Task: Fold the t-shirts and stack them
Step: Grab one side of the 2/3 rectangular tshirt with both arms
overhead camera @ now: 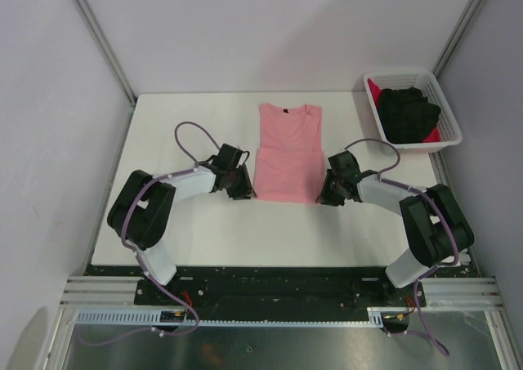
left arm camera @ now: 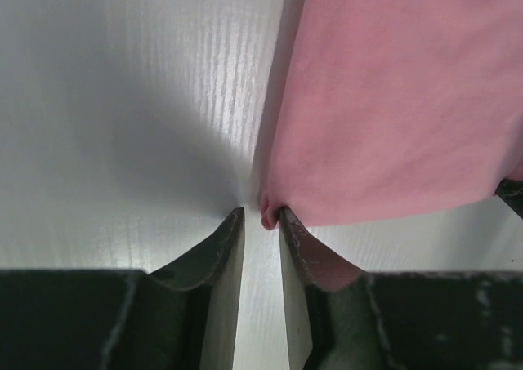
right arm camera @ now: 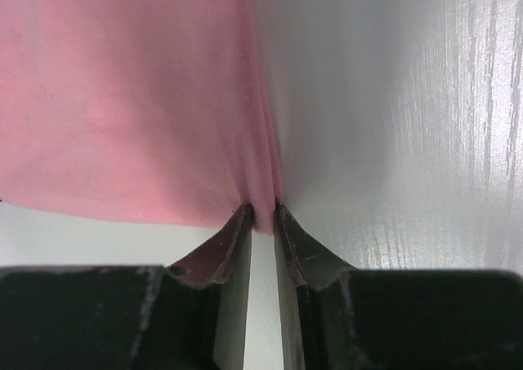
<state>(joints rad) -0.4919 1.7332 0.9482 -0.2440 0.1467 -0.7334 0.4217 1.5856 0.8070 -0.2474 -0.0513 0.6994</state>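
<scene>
From above: a pink shirt (overhead camera: 288,153), folded into a narrow upright strip, lies flat in the middle of the white table (overhead camera: 196,231), its collar and dark label toward the far edge. The left gripper (overhead camera: 243,192) sits low at the strip's near left corner, and the right gripper (overhead camera: 327,197) sits low at its near right corner, so the two arms bracket the hem end of the cloth. At the far right corner of the table a white basket (overhead camera: 449,117) holds a crumpled black shirt (overhead camera: 413,113) on top of a red shirt (overhead camera: 375,90), well apart from both grippers.

From the left wrist: the two dark fingers (left arm camera: 219,256) stand slightly apart with bare table showing down the slit between them. The pink shirt's corner curls at the mouth of that slit. It touches the tip on the shirt side and does not reach the other tip, and the rest of the cloth spreads away up and to the right.

From the right wrist: the fingers (right arm camera: 222,254) are drawn close and pinch a bunched fold of the pink shirt's edge that fills the gap at their tips. The cloth fans out up and to the left, with bare table on the other side.
</scene>
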